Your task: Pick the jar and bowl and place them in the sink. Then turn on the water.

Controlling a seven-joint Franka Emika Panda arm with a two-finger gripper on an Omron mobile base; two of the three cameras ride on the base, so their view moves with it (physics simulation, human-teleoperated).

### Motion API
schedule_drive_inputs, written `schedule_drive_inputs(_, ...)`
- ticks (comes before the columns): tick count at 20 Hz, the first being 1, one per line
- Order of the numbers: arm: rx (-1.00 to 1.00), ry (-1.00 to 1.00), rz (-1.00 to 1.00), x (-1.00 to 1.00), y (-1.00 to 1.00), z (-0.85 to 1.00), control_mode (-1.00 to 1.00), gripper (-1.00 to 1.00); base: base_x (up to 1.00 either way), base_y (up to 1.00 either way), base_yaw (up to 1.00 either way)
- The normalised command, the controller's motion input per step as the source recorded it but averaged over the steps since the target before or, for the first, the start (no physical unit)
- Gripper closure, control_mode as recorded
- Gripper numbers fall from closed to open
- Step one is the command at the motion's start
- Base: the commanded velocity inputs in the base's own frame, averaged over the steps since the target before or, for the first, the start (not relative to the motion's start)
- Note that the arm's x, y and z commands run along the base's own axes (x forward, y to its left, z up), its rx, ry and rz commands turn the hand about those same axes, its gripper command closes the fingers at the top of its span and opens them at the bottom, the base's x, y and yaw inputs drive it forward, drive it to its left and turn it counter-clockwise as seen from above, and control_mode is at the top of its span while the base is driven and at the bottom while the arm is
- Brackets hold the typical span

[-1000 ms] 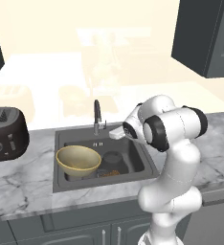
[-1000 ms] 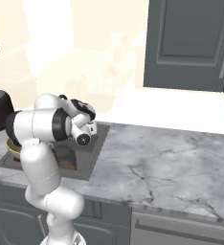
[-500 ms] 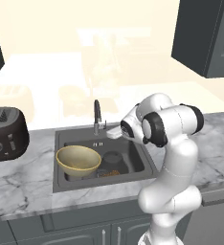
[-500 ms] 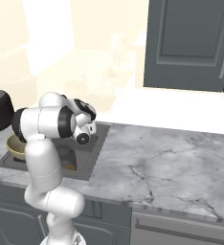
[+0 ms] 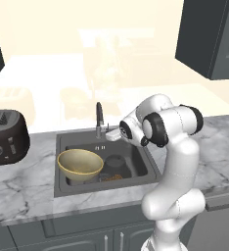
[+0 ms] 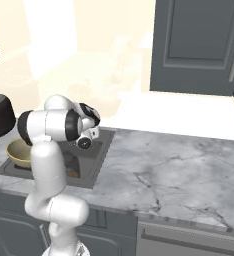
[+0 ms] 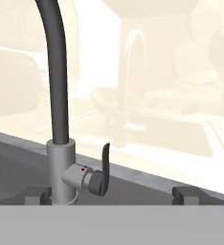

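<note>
The dark sink [image 5: 139,163] holds the yellowish-tan bowl [image 5: 80,163] on its left. To the bowl's right the jar [image 5: 115,166] lies in the basin, grey lid up and brown granules showing. My gripper [image 5: 108,134] hovers over the basin's back edge, just right of the curved tap [image 5: 99,117]. In the hand view the gripper [image 7: 113,195] is open, with the tap column [image 7: 61,162] and its side lever [image 7: 104,162] between the fingertips [image 7: 37,195] and a little beyond them. No water falls from the spout. The right base view shows the bowl [image 6: 19,152] behind my arm.
A black toaster [image 5: 4,139] stands on the marble counter [image 5: 23,188] left of the sink. Dark cabinets [image 6: 199,45] rise at the back right. A wide stretch of counter [image 6: 179,170] lies right of the sink.
The hand has moved a little left and up, closer to the tap. Bowl and jar have stayed in the sink, and the jaws have stayed open.
</note>
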Motion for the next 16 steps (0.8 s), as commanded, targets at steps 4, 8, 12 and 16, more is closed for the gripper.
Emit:
schedule_drive_inputs(4, 0.0, 0.0, -0.02, 0.06, 0.17, -0.11, -1.0, -1.0, 0.0, 0.0, 0.0)
schedule_drive_inputs(8, 0.0, 0.0, -0.01, 0.08, 0.14, -0.05, -1.0, -1.0, 0.0, 0.0, 0.0)
schedule_drive_inputs(12, 0.0, 0.0, 0.0, 0.01, 0.01, 0.0, -1.0, -1.0, 0.0, 0.0, 0.0)
schedule_drive_inputs(16, 0.0, 0.0, 0.0, 0.04, 0.0, 0.0, -1.0, -1.0, 0.0, 0.0, 0.0)
